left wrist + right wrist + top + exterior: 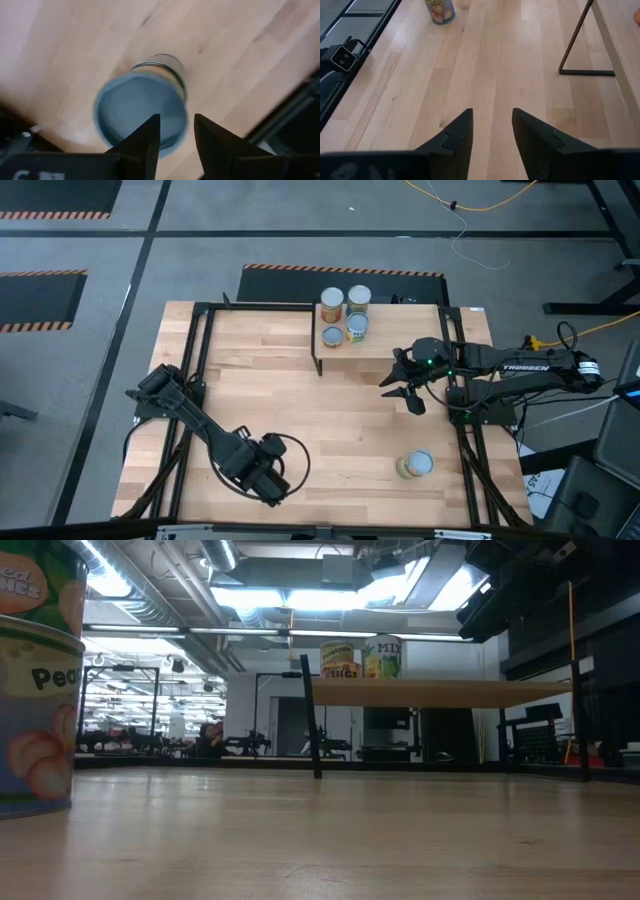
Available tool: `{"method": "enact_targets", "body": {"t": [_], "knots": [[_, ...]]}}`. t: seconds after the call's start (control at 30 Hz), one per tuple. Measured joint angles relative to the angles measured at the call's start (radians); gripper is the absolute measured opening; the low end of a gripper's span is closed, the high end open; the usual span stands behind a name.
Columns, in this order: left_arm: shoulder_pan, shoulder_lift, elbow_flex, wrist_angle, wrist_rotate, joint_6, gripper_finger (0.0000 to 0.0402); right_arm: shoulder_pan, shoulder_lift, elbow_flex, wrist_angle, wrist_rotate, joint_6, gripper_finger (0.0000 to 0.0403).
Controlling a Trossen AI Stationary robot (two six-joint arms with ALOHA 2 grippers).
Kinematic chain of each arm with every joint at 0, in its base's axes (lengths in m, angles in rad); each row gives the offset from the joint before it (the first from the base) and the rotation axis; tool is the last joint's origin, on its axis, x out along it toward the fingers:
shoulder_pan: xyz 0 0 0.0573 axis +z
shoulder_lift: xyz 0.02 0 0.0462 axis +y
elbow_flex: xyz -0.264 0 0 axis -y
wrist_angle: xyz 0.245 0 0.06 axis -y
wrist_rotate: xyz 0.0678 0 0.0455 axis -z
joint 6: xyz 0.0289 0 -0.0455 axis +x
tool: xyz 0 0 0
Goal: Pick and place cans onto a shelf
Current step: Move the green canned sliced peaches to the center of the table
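You've got four cans (345,316) on the shelf (400,340) already, and your left gripper (175,132), fingers spread and empty, hovers over another can (142,107) near the table's front-left edge, so drop down and pinch it; the right gripper (405,388), also apart and empty, waits beside the shelf.

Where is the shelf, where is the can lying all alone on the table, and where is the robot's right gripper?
shelf (400,340): high view, on a bare part of its wooden board.
lone can (415,465): high view, on its round pale top.
right gripper (400,397): high view, midway between its open fingertips.
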Motion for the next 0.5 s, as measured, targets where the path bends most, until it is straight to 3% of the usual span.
{"method": "enact_targets", "body": {"t": [0.27, 0.5], "knots": [[0.002, 0.029, 0.000, -0.019, 0.006, 0.049, 0.0107, 0.000, 0.000, 0.000, 0.001, 0.000, -0.001, 0.0141], [0.005, 0.031, 0.001, -0.025, 0.002, 0.061, 0.0048, 0.000, 0.000, 0.000, 0.001, 0.000, 0.000, 0.0141]]}}
